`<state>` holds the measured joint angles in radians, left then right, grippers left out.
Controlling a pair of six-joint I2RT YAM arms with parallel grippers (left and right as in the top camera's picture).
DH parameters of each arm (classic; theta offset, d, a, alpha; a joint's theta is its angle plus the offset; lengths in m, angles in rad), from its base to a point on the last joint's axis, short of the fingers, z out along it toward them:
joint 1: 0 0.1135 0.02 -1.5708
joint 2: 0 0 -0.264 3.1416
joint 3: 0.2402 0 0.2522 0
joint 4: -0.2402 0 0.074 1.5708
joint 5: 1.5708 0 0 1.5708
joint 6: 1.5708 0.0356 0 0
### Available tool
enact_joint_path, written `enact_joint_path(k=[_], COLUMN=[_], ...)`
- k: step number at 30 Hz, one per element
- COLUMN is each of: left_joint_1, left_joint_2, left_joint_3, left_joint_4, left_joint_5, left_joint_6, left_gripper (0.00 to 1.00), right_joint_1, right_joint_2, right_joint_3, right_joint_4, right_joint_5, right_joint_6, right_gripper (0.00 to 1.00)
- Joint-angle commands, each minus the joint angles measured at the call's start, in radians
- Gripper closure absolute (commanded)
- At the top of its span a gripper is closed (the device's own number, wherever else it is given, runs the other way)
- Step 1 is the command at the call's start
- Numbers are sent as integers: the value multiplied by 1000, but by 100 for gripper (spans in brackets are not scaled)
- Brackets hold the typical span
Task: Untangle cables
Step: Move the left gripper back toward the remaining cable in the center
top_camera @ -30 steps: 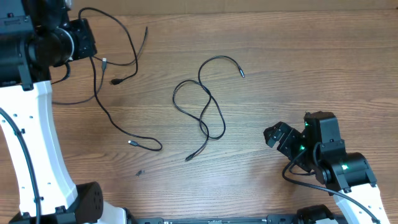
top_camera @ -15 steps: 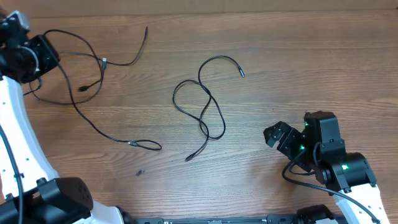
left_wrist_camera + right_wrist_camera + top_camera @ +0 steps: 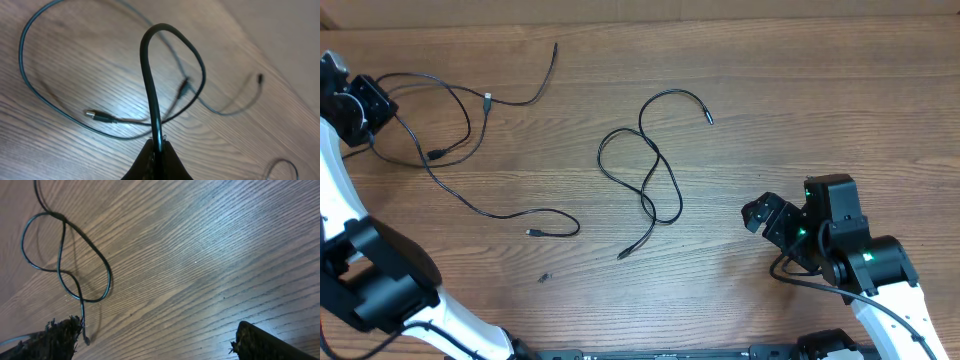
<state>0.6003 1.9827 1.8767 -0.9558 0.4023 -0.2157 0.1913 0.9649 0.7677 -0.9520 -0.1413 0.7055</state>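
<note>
Brown wood-grain table point(image 3: 790, 70) fills the overhead view. At its 9 o'clock edge the white left arm point(image 3: 338, 190) reaches up toward 10 o'clock, and the right arm point(image 3: 880, 285) sits at 4 o'clock, pointing toward the centre. The left gripper point(image 3: 365, 105), at 10 o'clock, is clenched on a cable; its wrist view shows the dark jaws pinched tight point(image 3: 156, 147) round the foot of a held loop point(image 3: 146, 65) that rises above the wood. The right gripper point(image 3: 765, 218) is released, its fingers point(image 3: 55, 335) spread wide over bare table and touching nothing. Of the cables, the left group point(image 3: 485, 98) sprawls from the left gripper out across 10 o'clock, one strand running up toward 11 o'clock and another trailing down toward 7 o'clock. Well apart from it, the middle cable point(image 3: 658, 153) lies alone near the centre, crossing itself in loose loops; the right wrist view catches it point(image 3: 60, 275) at 9 o'clock. A small plug point(image 3: 97, 116) lies on the wood under the held loop.
</note>
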Motion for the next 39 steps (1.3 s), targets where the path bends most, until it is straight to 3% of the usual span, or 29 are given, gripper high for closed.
enact_joint_path(k=[1, 9, 16, 17, 18, 21, 25, 29, 36, 39], left_joint_1=[54, 209, 322, 332, 338, 347, 347, 346, 336, 313], left_joint_2=[61, 123, 127, 127, 127, 127, 127, 127, 126, 122], left_joint_3=[-7, -7, -7, -7, -8, -8, -8, -8, -7, -6], left_joint_4=[22, 127, 182, 181, 181, 177, 167, 166, 210, 193], left_joint_5=[18, 17, -18, -34, -43, -46, -37, 68, 496, 600], left_joint_6=[-33, -146, -354, -378, -388, -392, -391, -381, -108, -12], left_gripper=[96, 96, 94, 83, 64, 0, 0, 1, 0, 1], right_joint_1=[-3, -3, -3, -3, -2, -2, -2, -2, -2, -2], right_joint_2=[28, 105, 151, 159, 164, 174, 174, 174, 174, 174], right_joint_3=[31, 31, 31, 31, 31, 31, 31, 31, 31, 31], right_joint_4=[17, 60, 93, 97, 97, 93, 94, 91, 90, 91], right_joint_5=[11, 10, 9, 6, 6, 6, 6, 6, 5, -2], right_joint_6=[-8, -7, -3, -3, -3, -4, -4, -4, -4, -4], right_gripper=[0, 0, 0, 0, 0, 0, 0, 0, 0, 0])
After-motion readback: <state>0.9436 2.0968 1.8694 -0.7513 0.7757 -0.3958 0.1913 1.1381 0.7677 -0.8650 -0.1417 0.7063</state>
